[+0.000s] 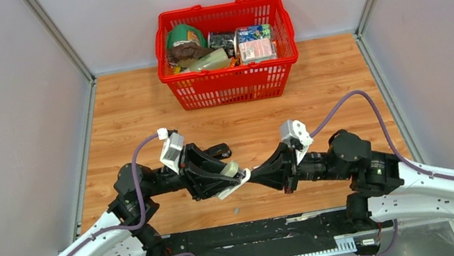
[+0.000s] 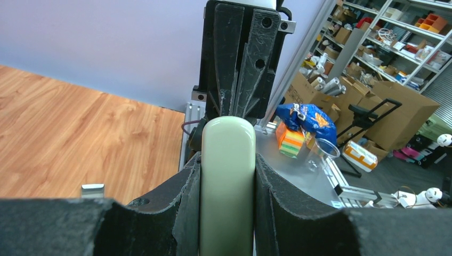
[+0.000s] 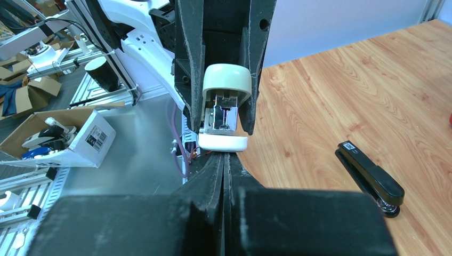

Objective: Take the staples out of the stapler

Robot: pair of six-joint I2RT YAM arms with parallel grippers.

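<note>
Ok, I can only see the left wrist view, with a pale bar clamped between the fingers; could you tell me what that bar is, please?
Observer: It is a pale green stapler, held by the left gripper. The right wrist view looks into its end, where the metal staple channel shows between cap and base.
Operator: Thank you. Is the right gripper gripping it too?
Observer: No. The right gripper is shut, with its tips just below the stapler's base. I cannot tell whether they touch.
Operator: Is there another stapler about?
Observer: Yes, a black stapler lies flat on the table, apart from both grippers.
</note>
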